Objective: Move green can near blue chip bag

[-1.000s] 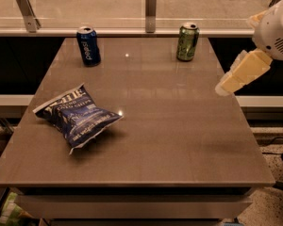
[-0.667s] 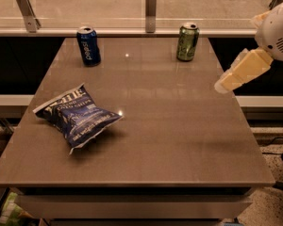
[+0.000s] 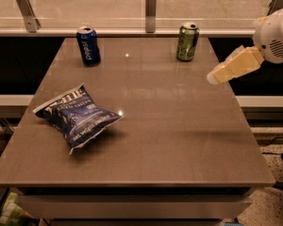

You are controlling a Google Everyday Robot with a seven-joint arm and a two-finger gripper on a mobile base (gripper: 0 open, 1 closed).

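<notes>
The green can (image 3: 187, 42) stands upright at the far right of the table (image 3: 179, 135), olive-green with a silver top. The blue chip bag (image 3: 76, 116) lies crinkled at the left middle of the table, white lettering up. My gripper (image 3: 216, 76) comes in from the right edge of the view on a white arm. Its pale yellow fingers point down-left, above the table's right side. It hangs to the right of and nearer than the green can, clear of it. It holds nothing that I can see.
A dark blue Pepsi can (image 3: 88, 46) stands upright at the far left of the table. A glass barrier with metal posts (image 3: 151, 4) runs behind the table's far edge. The floor drops away past the table's right and near edges.
The gripper has shifted slightly to the left and a little lower, toward the table. The cans and the bag have not moved.
</notes>
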